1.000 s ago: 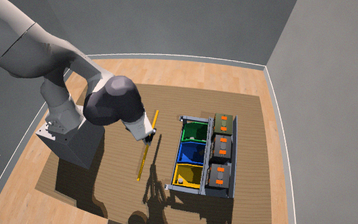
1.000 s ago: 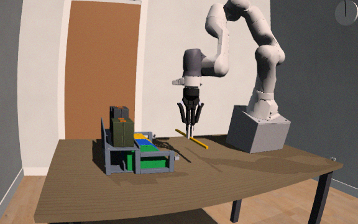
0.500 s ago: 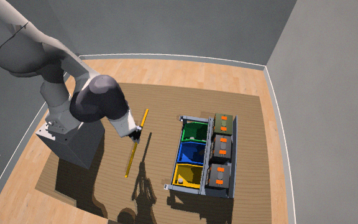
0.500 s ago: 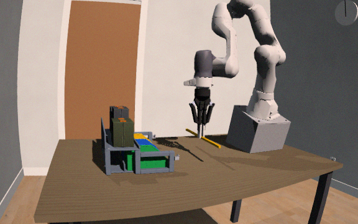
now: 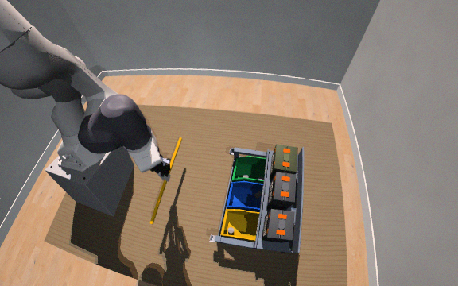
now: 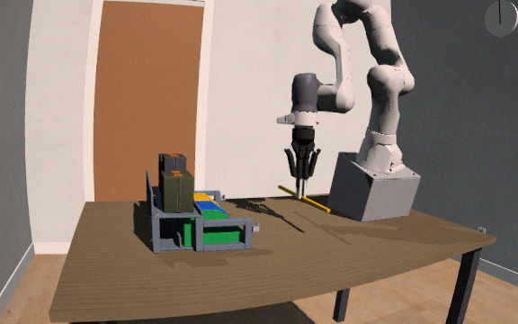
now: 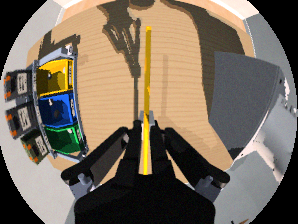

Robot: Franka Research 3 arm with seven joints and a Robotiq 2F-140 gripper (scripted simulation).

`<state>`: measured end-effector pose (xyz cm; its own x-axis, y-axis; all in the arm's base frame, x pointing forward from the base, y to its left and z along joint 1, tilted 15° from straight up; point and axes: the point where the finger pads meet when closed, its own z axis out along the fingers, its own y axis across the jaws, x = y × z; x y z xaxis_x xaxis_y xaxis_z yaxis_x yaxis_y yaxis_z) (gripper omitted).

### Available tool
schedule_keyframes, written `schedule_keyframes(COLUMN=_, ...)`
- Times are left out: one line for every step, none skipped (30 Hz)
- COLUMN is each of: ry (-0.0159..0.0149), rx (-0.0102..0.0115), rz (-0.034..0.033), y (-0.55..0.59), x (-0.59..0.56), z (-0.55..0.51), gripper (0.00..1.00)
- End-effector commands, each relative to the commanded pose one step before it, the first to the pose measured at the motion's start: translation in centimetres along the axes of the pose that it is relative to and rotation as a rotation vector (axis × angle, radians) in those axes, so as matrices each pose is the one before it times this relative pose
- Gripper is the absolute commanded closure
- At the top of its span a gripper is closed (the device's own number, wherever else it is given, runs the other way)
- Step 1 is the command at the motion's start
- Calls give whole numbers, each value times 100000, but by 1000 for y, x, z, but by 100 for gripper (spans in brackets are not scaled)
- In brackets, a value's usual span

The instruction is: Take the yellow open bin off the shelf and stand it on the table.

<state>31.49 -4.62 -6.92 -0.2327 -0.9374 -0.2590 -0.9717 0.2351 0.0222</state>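
The yellow open bin (image 5: 240, 224) (image 6: 201, 196) (image 7: 55, 76) sits in the end slot of the grey shelf's (image 5: 269, 187) (image 6: 160, 225) lower row, with a small grey part in it. Beside it stand a blue bin (image 5: 246, 195) (image 6: 209, 205) (image 7: 56, 111) and a green bin (image 5: 250, 168) (image 6: 216, 235) (image 7: 64, 139). My gripper (image 5: 164, 168) (image 6: 302, 189) (image 7: 146, 116) is well away from the shelf, near the robot's base. It is shut on a long thin yellow bar (image 5: 174, 151) (image 6: 315, 204) (image 7: 148, 70) and holds it level above the table (image 5: 197, 131) (image 6: 286, 261).
Three closed boxes with orange tabs, one olive (image 5: 285, 158) (image 6: 176, 191) and two dark grey (image 5: 285, 187) (image 5: 280, 224), stand on the shelf's upper level. The grey base pedestal (image 5: 94, 187) (image 6: 371, 193) stands on the table close to the gripper.
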Motion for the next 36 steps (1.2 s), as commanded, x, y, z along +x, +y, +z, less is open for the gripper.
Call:
schedule_keyframes(ry=-246, rx=2339, rz=113, y=-470, x=-34, z=-324, gripper=100)
schedule_keyframes(ry=0, rx=0, rz=0, y=0, x=0, z=0, gripper=100)
schedule_keyframes(ry=0, rx=0, rz=0, y=0, x=0, z=0, gripper=100)
schedule_keyframes(ry=0, rx=0, rz=0, y=0, x=0, z=0, gripper=100)
schedule_keyframes(ry=0, rx=0, rz=0, y=0, x=0, z=0, gripper=100)
schedule_keyframes(ry=0, rx=0, rz=0, y=0, x=0, z=0, gripper=100)
schedule_keyframes(ry=0, rx=0, rz=0, y=0, x=0, z=0, gripper=100)
schedule_keyframes(ry=47, rx=-799, rz=-183, y=-37, x=-32, z=108, gripper=100)
schedule_keyframes(ry=-12, rx=199, rz=46, y=-269, x=11, z=-29, gripper=100)
schedule_keyframes(ry=-12, rx=199, rz=46, y=-269, x=11, z=-29, gripper=100)
schedule_keyframes(ry=-12, rx=199, rz=46, y=-269, x=11, z=-28, gripper=100)
schedule_keyframes(ry=-12, rx=199, rz=46, y=-269, x=11, z=-28, gripper=100)
schedule_keyframes(ry=0, rx=0, rz=0, y=0, x=0, z=0, gripper=100)
schedule_keyframes(ry=0, rx=0, rz=0, y=0, x=0, z=0, gripper=100)
schedule_keyframes(ry=0, rx=0, rz=0, y=0, x=0, z=0, gripper=100)
schedule_keyframes(ry=0, rx=0, rz=0, y=0, x=0, z=0, gripper=100)
schedule_keyframes(ry=0, rx=0, rz=0, y=0, x=0, z=0, gripper=100)
schedule_keyframes(ry=0, rx=0, rz=0, y=0, x=0, z=0, gripper=100)
schedule_keyframes(ry=0, rx=0, rz=0, y=0, x=0, z=0, gripper=100)
schedule_keyframes(ry=0, rx=0, rz=0, y=0, x=0, z=0, gripper=100)
schedule_keyframes(ry=0, rx=0, rz=0, y=0, x=0, z=0, gripper=100)
schedule_keyframes(ry=0, rx=0, rz=0, y=0, x=0, z=0, gripper=100)
schedule_keyframes(ry=0, rx=0, rz=0, y=0, x=0, z=0, gripper=100)
schedule_keyframes(ry=0, rx=0, rz=0, y=0, x=0, z=0, gripper=100)
schedule_keyframes(ry=-12, rx=-16, rz=-205, y=2, x=14, z=19, gripper=100)
schedule_keyframes(ry=3, rx=4, rz=51, y=-127, x=-11, z=11, gripper=100)
schedule_keyframes(ry=3, rx=4, rz=51, y=-127, x=-11, z=11, gripper=100)
schedule_keyframes(ry=3, rx=4, rz=51, y=-127, x=-11, z=11, gripper=100)
schedule_keyframes(ry=3, rx=4, rz=51, y=-127, x=-11, z=11, gripper=100)
schedule_keyframes(ry=0, rx=0, rz=0, y=0, x=0, z=0, gripper=100)
schedule_keyframes(ry=0, rx=0, rz=0, y=0, x=0, z=0, gripper=100)
schedule_keyframes(ry=0, rx=0, rz=0, y=0, x=0, z=0, gripper=100)
schedule_keyframes(ry=0, rx=0, rz=0, y=0, x=0, z=0, gripper=100)
schedule_keyframes(ry=0, rx=0, rz=0, y=0, x=0, z=0, gripper=100)
schedule_keyframes(ry=0, rx=0, rz=0, y=0, x=0, z=0, gripper=100)
schedule_keyframes(ry=0, rx=0, rz=0, y=0, x=0, z=0, gripper=100)
